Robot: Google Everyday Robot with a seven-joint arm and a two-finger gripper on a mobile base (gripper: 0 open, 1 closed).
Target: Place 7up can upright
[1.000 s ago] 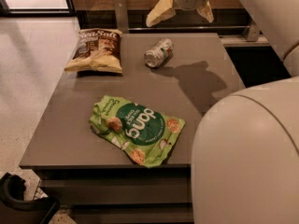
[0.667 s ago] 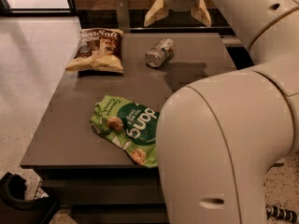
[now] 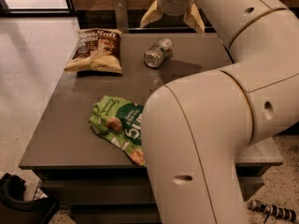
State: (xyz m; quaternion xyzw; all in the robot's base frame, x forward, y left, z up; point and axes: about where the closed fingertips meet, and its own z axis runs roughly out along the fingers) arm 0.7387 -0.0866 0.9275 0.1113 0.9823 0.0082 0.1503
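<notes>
The 7up can (image 3: 158,52) lies on its side on the grey table (image 3: 70,125), toward the far middle, one shiny round end facing me. My gripper (image 3: 172,19) hangs above the table's far edge, just behind and slightly right of the can, not touching it. Its two pale fingers (image 3: 150,16) are spread wide apart with nothing between them.
A brown Sea Salt snack bag (image 3: 95,50) lies at the far left. A green snack bag (image 3: 119,125) lies near the front, partly hidden by my large white arm (image 3: 210,125), which covers the table's right half. A dark object (image 3: 21,202) sits on the floor at lower left.
My gripper has moved left along the far edge to sit behind the can. The arm has swung in front of the camera, covering the right half of the table. The can has not moved.
</notes>
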